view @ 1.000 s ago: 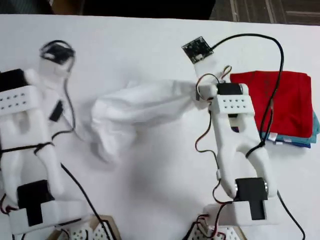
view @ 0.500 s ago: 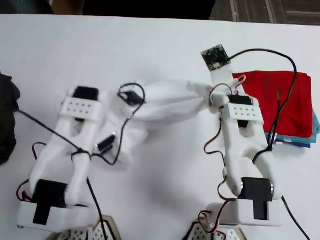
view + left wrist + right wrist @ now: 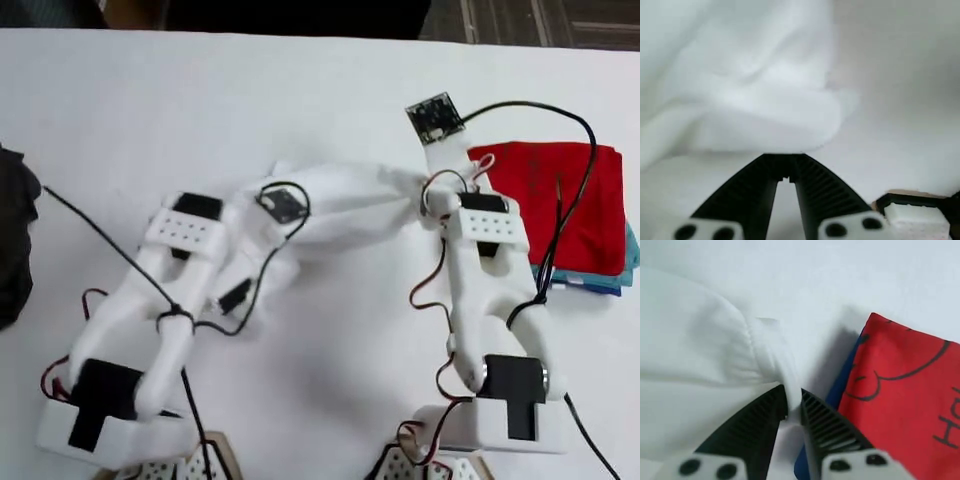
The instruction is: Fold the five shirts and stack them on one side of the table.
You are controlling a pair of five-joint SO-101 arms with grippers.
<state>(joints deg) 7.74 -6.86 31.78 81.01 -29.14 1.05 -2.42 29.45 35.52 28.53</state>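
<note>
A white shirt [image 3: 340,205] lies bunched and stretched across the middle of the table. My right gripper [image 3: 426,190] is shut on a pinched edge of it [image 3: 771,360], its fingertips [image 3: 793,401] right beside the folded stack. On top of that stack is a folded red shirt [image 3: 560,200] [image 3: 900,400], with blue cloth [image 3: 842,382] under it. My left gripper [image 3: 258,212] sits at the shirt's other end. Its black fingers [image 3: 805,175] meet at the tips [image 3: 785,172], just short of a thick white fold [image 3: 765,115].
A dark bundle of cloth [image 3: 15,240] lies at the table's left edge. Teal and blue layers [image 3: 600,280] stick out under the red shirt near the right edge. Cables [image 3: 560,110] loop over the stack. Bare white table [image 3: 200,90] stretches behind the shirt.
The left arm swung in from the far left to the shirt's near end. The right gripper carried its end of the shirt a little to the right, toward the stack.
</note>
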